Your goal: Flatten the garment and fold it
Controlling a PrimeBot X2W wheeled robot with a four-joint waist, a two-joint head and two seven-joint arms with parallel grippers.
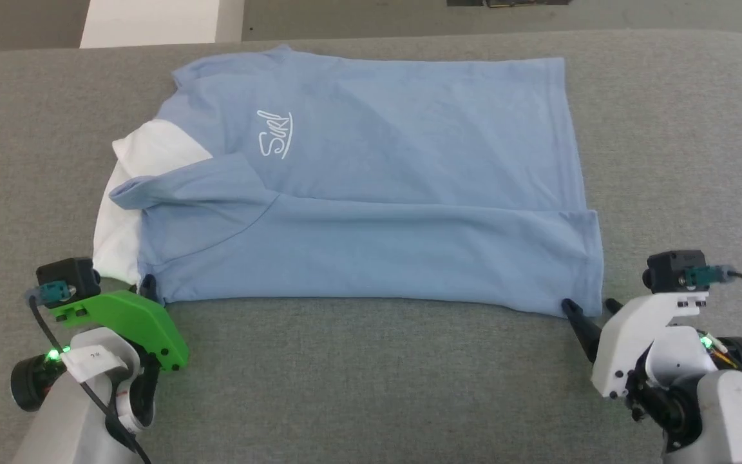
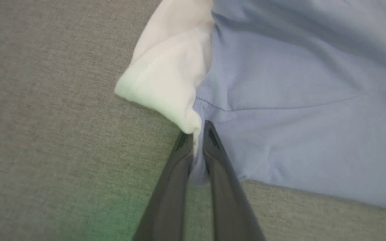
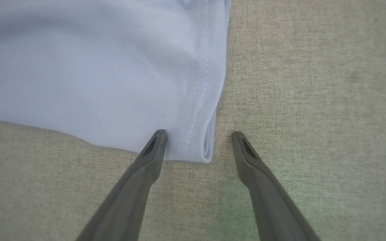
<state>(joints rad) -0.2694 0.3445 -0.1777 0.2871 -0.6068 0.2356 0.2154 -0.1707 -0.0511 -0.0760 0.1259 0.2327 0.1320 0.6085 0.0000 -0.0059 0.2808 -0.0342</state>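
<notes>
The light blue garment (image 1: 371,161) lies flat-ish across the middle of the grey surface (image 1: 371,374), collar end left, hem right, white logo (image 1: 274,134) facing up. Its near long side is folded over on top. Some white fabric (image 1: 152,151) pokes out at the left end. The left hand (image 2: 198,134) is pinched tight on the near-left corner. The right hand (image 3: 199,137) is spread wide, its 2 fingers straddling the near-right hem corner.

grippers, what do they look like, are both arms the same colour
The left gripper has a bright green shell, the right gripper a white one. Each carries a small black box with a teal plug and black cable, a green light, long dark tapering fingers and a pale grey forearm.
</notes>
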